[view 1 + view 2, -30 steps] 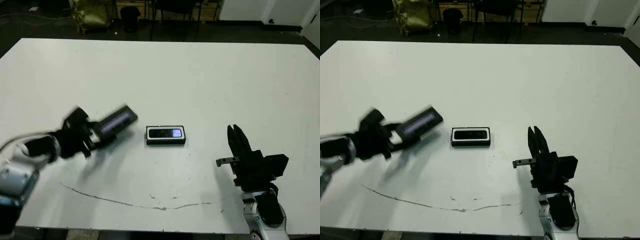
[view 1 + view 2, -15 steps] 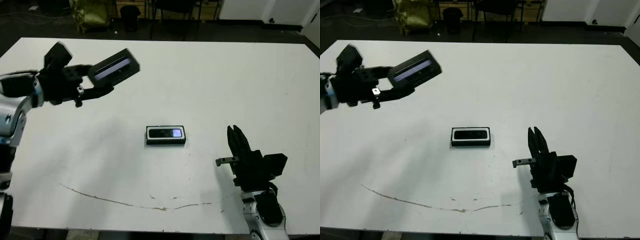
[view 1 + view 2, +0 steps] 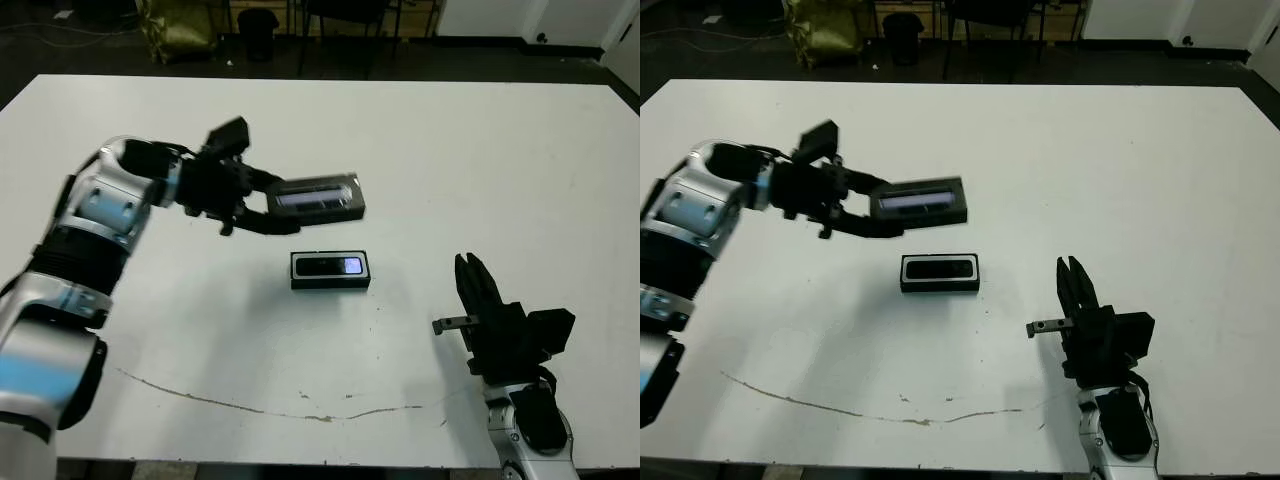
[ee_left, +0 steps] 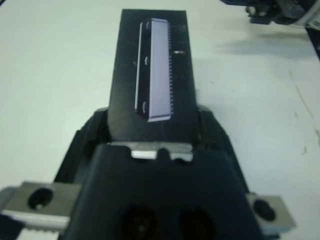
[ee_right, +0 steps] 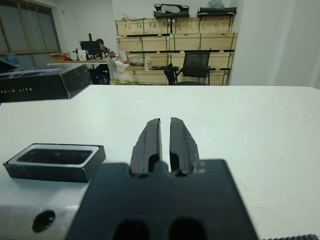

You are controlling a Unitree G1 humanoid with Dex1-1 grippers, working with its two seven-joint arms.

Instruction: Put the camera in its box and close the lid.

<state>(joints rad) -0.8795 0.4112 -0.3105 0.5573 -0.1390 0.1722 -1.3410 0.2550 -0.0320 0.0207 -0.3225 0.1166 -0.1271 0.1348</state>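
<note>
Holding the lid (image 3: 318, 196) by one short end, the left gripper (image 3: 262, 205) has its jaws clamped on it, strip side up, in the air just beyond the box (image 3: 331, 270). The box sits mid-surface with the camera (image 3: 331, 266) already lying inside. The right gripper (image 3: 472, 283) rests to the right of the box, jaws nearly closed on nothing. Gripped so far off-centre, the lid could land skewed or nudge the light box along the white surface (image 3: 480, 160). Pale lettering on the lid's edge in the right wrist view is too small to read.
</note>
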